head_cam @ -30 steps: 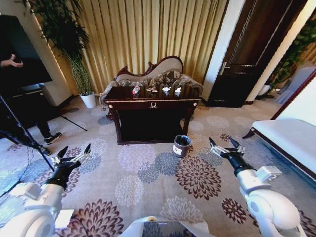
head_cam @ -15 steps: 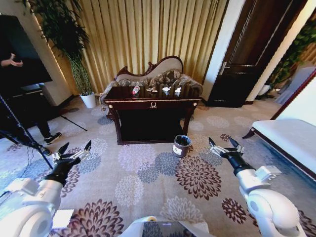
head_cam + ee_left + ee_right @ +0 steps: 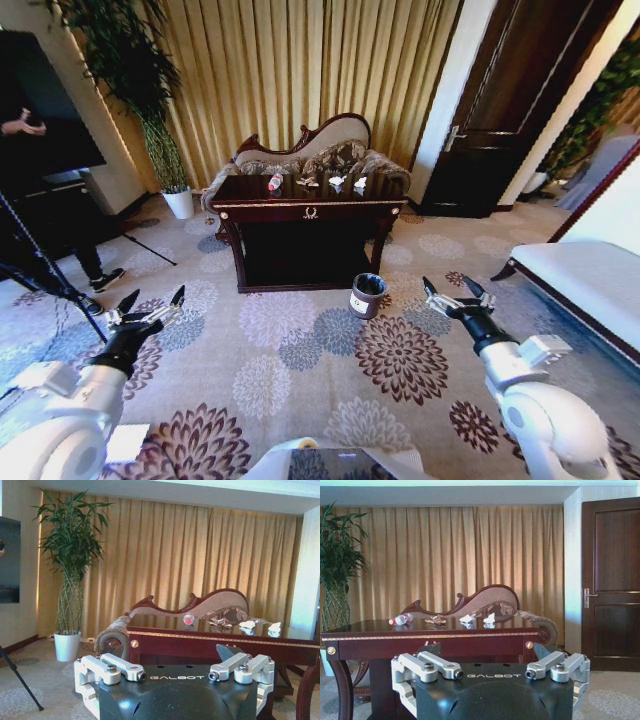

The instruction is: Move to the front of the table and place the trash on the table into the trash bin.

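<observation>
The dark table (image 3: 310, 206) with gold trim stands across the carpet ahead, also seen in the left wrist view (image 3: 210, 641) and the right wrist view (image 3: 430, 636). On its top lies the trash: a clear bottle with a red label (image 3: 275, 182) (image 3: 400, 619) (image 3: 188, 620), tan scraps (image 3: 308, 182) (image 3: 436, 620) and two white paper wads (image 3: 337, 183) (image 3: 359, 185) (image 3: 467, 618) (image 3: 247, 625). The grey trash bin (image 3: 367, 295) with a black liner sits on the floor by the table's front right leg. My left gripper (image 3: 150, 308) and right gripper (image 3: 447, 293) hover open and empty over the carpet, well short of the table.
A curved sofa (image 3: 312, 150) stands behind the table. A white plant pot (image 3: 180, 203) sits at the left and a white-cushioned bench (image 3: 585, 280) at the right. Tripod legs (image 3: 60, 290) reach over the carpet at the left. Patterned carpet (image 3: 300, 350) lies open before the table.
My left arm has shifted slightly outward and its gripper has risen a little. The table, trash, bin and right arm look the same.
</observation>
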